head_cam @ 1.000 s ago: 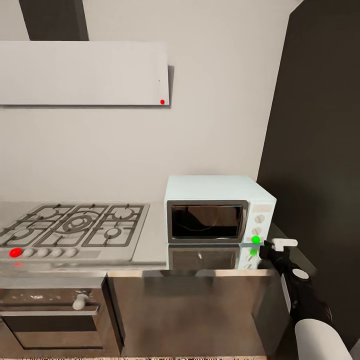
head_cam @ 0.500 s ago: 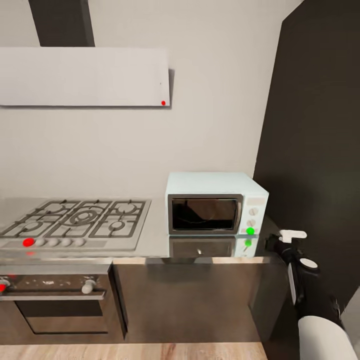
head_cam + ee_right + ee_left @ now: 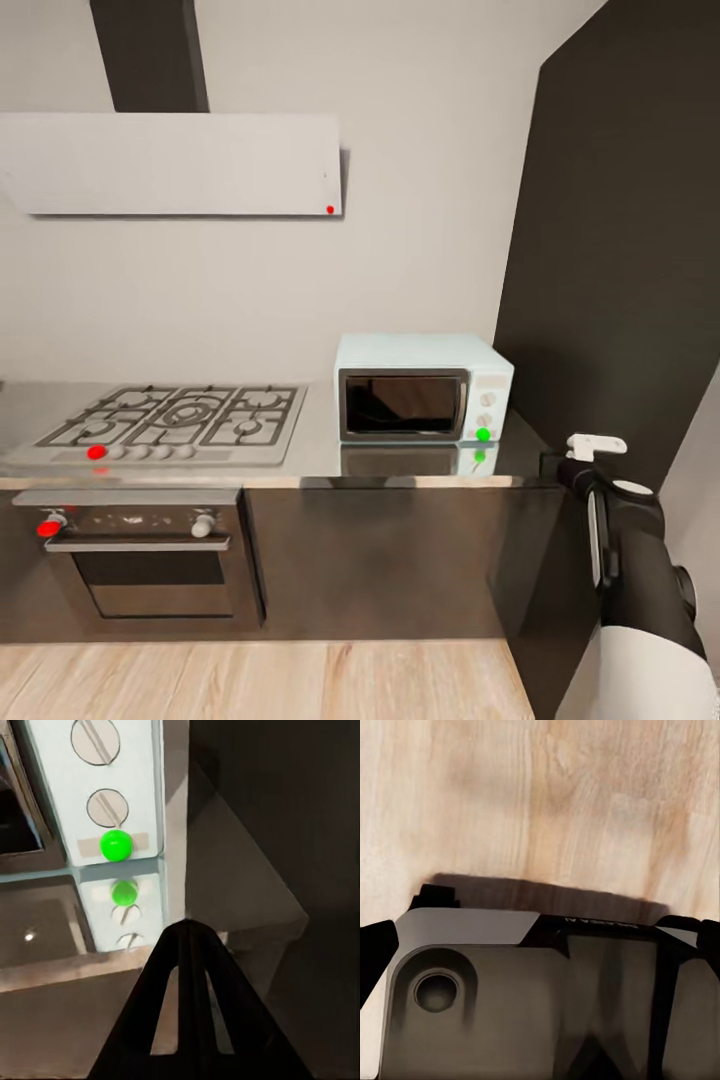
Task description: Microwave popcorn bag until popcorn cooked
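Standing at twelve o'clock across the head view: pale wall, with a dark tall panel (image 3: 620, 250) filling the three o'clock side. Running from nine o'clock toward centre, the grey countertop (image 3: 320, 440) over dark brown cabinet fronts (image 3: 390, 560). Hanging at eleven o'clock, a white range hood (image 3: 175, 163) bearing a small red dot at its lower corner. Lying at nine o'clock on the worktop, the gas hob (image 3: 175, 420), one knob glowing red; sitting beneath it, the black oven (image 3: 140, 560) with steel handle. Resting at centre, just beside the hob, the microwave (image 3: 420, 388), door shut, glass too dark to see through, green light (image 3: 483, 434) shining at its lower corner and reflecting in the steel. Popcorn bag not to be made out anywhere.

Reaching in at four o'clock, the right gripper (image 3: 189, 937), fingers pressed together to a single point, holding nothing, near the microwave's knob panel. Left gripper: fingers hidden, state impossible to tell; wood floor (image 3: 547, 802) lying beyond. Faint lettering on the robot's own base, too blurred to read.
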{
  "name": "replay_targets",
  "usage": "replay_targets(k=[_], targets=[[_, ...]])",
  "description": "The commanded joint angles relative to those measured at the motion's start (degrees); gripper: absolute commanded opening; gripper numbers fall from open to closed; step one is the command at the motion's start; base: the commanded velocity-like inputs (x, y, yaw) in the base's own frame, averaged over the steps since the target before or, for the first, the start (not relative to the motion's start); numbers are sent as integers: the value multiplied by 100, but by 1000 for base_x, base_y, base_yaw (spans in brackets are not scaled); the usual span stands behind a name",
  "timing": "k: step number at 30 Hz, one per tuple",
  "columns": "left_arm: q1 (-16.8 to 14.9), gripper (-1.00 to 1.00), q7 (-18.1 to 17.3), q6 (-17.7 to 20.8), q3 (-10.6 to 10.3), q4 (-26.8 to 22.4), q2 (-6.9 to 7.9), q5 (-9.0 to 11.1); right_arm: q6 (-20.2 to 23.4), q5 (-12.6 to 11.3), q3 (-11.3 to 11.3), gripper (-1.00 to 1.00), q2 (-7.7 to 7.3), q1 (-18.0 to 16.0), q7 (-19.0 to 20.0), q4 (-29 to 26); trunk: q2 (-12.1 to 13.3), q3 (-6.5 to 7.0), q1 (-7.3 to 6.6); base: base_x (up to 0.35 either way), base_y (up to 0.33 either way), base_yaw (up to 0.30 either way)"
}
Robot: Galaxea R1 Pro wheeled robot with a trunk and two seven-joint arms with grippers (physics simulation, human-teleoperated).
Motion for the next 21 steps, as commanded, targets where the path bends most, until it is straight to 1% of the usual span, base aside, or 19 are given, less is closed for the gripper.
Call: replay_targets(k=[1, 3, 5, 6, 7, 8, 9, 10, 11, 12, 16, 17, 19, 20, 21], targets=[[-3, 100, -20, 22, -38, -2, 3, 60, 30, 59, 4, -100, 49, -3, 54, 0, -5, -7, -3, -345, 0, 0], [-3, 100, -17, 22, -40, -2, 3, 60, 34, 67, 17, -100, 172, 37, 43, 35, -5, -7, -3, -345, 0, 0], [-3, 100, -16, 22, -37, -2, 3, 60, 8, 180, 20, -100, 379, 81, 37, 210, -5, -7, -3, -345, 0, 0], [-3, 100, -15, 22, -39, -2, 3, 60, -20, 288, 21, -100, 504, 116, 29, 444, -5, -7, -3, -345, 0, 0], [-3, 100, -15, 22, -40, -2, 3, 60, -40, 380, 23, -100, 593, 133, 13, 735, -5, -7, -3, -345, 0, 0], [-3, 100, -15, 22, -40, -2, 3, 60, -69, 446, 23, -100, 639, 142, -8, 1087, -5, -7, -3, -341, 0, 0], [-3, 100, -15, 22, -38, -2, 3, 60, -188, 494, 24, -100, 662, 147, -25, 1514, -5, -7, -3, -282, 0, 0], [-3, 100, -18, 22, -37, -2, 3, 60, -467, 531, 22, -100, 670, 149, -37, 2006, -5, -7, -3, -161, 0, 0], [-3, 100, -18, 22, -35, -2, 3, 60, -907, 542, 19, -100, 669, 150, -84, 2577, -5, -7, -3, -82, 0, 0], [-3, 100, -17, 22, -34, -2, 3, 60, -1214, 540, 18, -100, 666, 151, -154, 2943, -5, -7, -3, -53, 0, 0], [-3, 100, -20, 22, -34, -2, 3, 60, -3048, 542, 15, -100, 620, 152, -997, 5263, -5, -7, -3, -13, 0, 0], [-3, 100, -19, 22, -33, -2, 3, 60, -3514, 534, 15, -100, 608, 152, -1160, 5978, -5, -7, -3, -1, 0, 0], [-3, 100, -19, 22, -32, -2, 3, 60, -3911, 519, 20, -100, 593, 152, -1350, 6954, -5, -7, -3, 0, 0, 0], [-3, 100, -17, 22, -32, -2, 3, 60, -3966, 516, 22, -100, 571, 152, -1410, 7319, -5, -7, -3, 0, 0, 0], [-3, 100, -16, 22, -32, -2, 3, 60, -4001, 514, 23, -100, 487, 165, -1511, 7749, -5, -7, -3, 0, 0, 0]])
